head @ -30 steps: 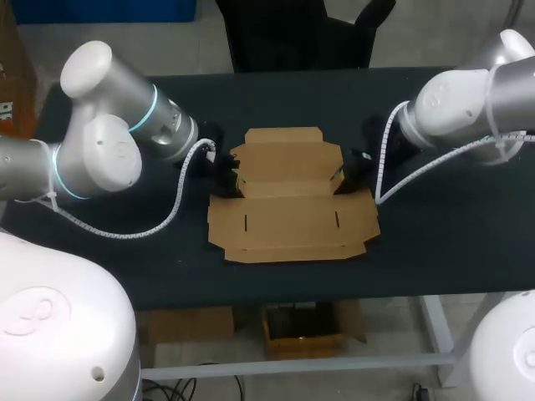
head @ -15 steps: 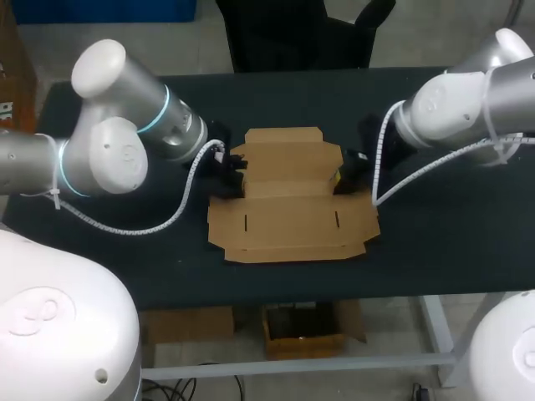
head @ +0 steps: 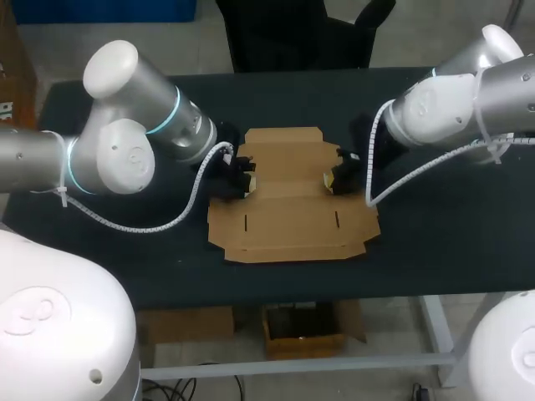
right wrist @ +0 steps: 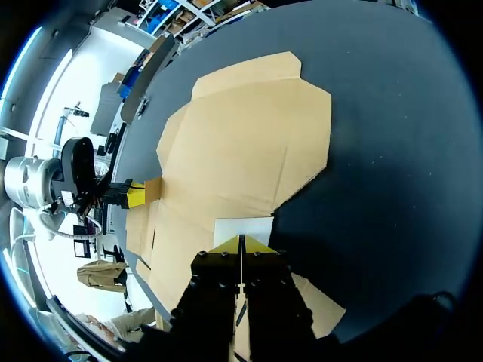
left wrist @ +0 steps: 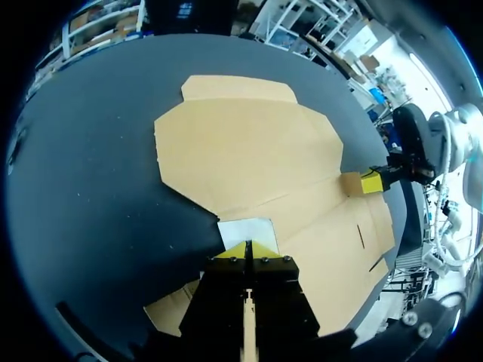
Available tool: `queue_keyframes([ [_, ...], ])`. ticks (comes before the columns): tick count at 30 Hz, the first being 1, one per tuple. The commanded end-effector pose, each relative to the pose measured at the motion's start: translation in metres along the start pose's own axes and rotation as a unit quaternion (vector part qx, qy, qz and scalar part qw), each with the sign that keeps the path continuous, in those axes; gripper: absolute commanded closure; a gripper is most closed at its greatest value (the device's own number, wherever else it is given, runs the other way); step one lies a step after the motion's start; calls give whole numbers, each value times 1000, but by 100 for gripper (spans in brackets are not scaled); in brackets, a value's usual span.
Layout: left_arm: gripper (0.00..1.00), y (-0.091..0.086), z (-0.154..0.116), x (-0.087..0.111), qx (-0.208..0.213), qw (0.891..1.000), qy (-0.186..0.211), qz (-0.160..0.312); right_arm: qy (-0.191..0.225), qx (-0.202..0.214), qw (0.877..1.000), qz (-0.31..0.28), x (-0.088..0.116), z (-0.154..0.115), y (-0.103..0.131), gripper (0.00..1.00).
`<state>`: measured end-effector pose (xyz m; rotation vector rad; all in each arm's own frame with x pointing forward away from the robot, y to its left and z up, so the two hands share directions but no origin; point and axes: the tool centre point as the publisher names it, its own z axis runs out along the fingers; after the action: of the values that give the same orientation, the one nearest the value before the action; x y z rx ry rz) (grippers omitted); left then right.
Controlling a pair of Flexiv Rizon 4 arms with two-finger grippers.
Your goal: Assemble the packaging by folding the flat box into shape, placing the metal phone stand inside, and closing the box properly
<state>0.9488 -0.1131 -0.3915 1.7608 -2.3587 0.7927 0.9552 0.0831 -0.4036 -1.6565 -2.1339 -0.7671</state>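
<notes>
Box: a brown cardboard blank lies open and mostly flat in the middle of the dark table. The slotted front panel is nearest the robot, and it is not yet folded into shape.
Left flap: the small tab at the box's left edge is lifted and tipped inward, right against the left gripper's tips.
Right flap: its twin on the opposite edge is raised the same way.
Left gripper: fingers are closed tip to tip with no gap. They nose against the flap and appear to push it rather than pinch it.
Right gripper: likewise closed with nothing held, its tips pressed on the right flap.
Phone stand: not in view.
Step in hand: likely raising both side flaps so the walls can follow.
Doing it well: push low, near each crease, and evenly from both sides so the sheet neither slides nor skews. Closed tips could slip over a flap's top edge.
</notes>
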Motion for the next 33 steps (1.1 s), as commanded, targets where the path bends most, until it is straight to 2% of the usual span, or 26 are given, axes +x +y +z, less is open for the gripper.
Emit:
queue_keyframes([
  [1,100,-3,5,4,-2,1000,-6,0,-10,2,1000,1,3,4,1,100],
  [19,100,-7,20,9,0,999,-44,-9,-59,8,998,10,4,14,1,100],
  [33,100,-6,33,6,-1,995,-99,-29,-120,13,992,23,3,30,-2,100],
])
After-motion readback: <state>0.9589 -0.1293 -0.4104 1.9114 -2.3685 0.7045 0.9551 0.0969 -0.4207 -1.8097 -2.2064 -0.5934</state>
